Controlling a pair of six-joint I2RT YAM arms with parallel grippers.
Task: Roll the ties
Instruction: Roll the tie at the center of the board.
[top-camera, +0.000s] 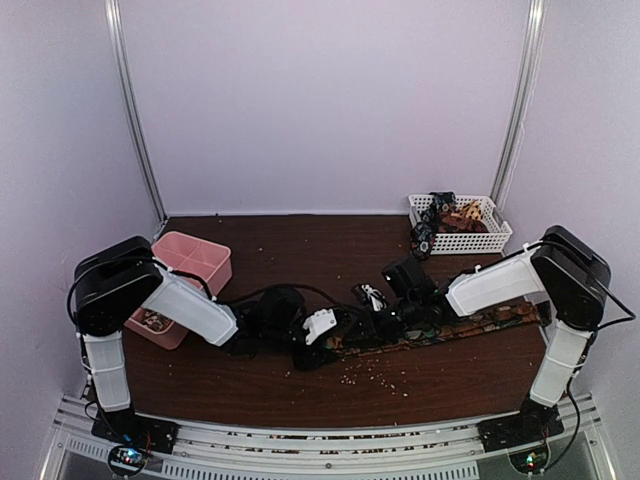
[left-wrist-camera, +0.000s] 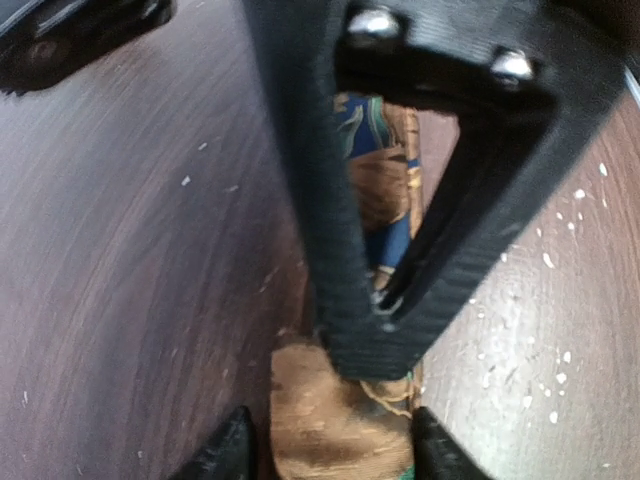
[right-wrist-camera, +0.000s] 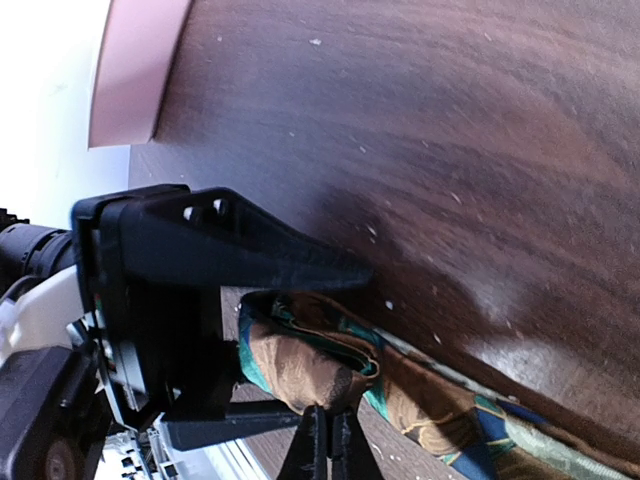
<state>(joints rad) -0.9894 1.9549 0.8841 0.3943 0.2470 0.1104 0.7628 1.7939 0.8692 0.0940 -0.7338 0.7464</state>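
A long brown, green and blue patterned tie (top-camera: 470, 325) lies flat along the table toward the right. Its left end is folded over on itself (right-wrist-camera: 310, 360). My right gripper (right-wrist-camera: 327, 440) is shut, pinching that folded end; from above it sits at the table's middle (top-camera: 372, 312). My left gripper (left-wrist-camera: 330, 455) is open, and its two fingertips straddle the brown tie end (left-wrist-camera: 335, 410) without closing on it. In the left wrist view the right gripper's black fingers (left-wrist-camera: 370, 330) press on the tie. More ties (top-camera: 445, 218) lie bundled in the white basket.
A white basket (top-camera: 495, 240) stands at the back right. A pink container (top-camera: 195, 258) stands at the left beside the left arm. Pale crumbs (top-camera: 380, 375) are scattered on the dark wooden table in front of the tie.
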